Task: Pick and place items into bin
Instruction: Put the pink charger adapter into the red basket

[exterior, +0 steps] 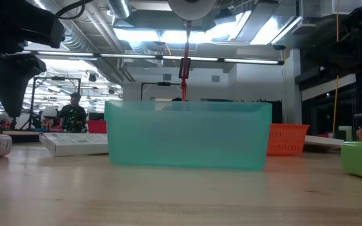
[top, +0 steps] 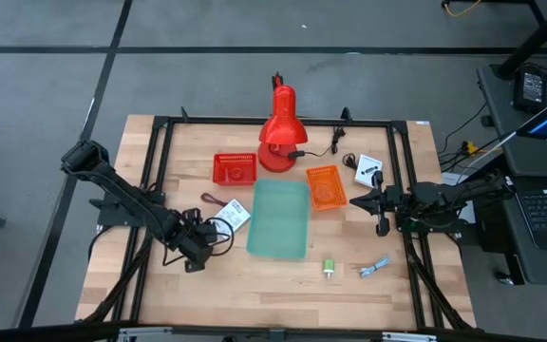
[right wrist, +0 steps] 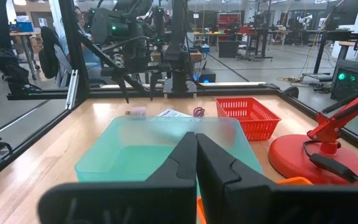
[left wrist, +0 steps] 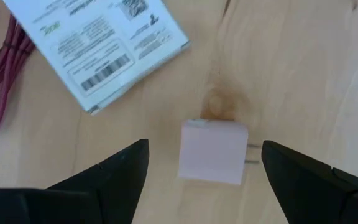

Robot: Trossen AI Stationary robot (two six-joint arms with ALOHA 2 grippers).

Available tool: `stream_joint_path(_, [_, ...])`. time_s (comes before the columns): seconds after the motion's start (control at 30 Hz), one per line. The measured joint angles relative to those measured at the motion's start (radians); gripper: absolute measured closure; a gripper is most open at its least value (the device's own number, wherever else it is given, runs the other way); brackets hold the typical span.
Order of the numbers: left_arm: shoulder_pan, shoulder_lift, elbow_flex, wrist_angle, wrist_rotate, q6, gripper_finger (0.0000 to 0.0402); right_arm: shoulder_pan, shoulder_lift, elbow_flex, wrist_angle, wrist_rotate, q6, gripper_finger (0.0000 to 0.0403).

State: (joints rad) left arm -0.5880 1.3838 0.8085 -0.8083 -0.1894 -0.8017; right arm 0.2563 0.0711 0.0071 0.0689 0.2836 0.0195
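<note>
A pink cube [left wrist: 213, 152] rests flat on the wooden table. My left gripper [left wrist: 205, 146] points down over it, open, one finger on each side of the cube and clear of it; in the high view it [top: 196, 255] is left of the green bin [top: 278, 218]. A white printed card [left wrist: 98, 43] and a dark red coiled cable [left wrist: 2, 81] lie just beyond the cube. A green block [top: 330, 268] and a bundled blue-white cable [top: 375, 268] lie near the front right. My right gripper [right wrist: 196, 155] waits shut and level at the table's right side.
A red desk lamp [top: 278, 133] stands at the back, between a red basket [top: 235, 168] and an orange basket [top: 326, 185]. A white packet [top: 368, 166] lies at the back right. A black frame [top: 160, 128] runs around the table's edges.
</note>
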Motion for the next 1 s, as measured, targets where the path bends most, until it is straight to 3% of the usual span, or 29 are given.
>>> stream_joint_path(1.0, [-0.033,0.146,-0.001,0.001,0.044,0.041,0.0096,0.000,0.000,0.000,0.000,0.000,0.001,0.0402])
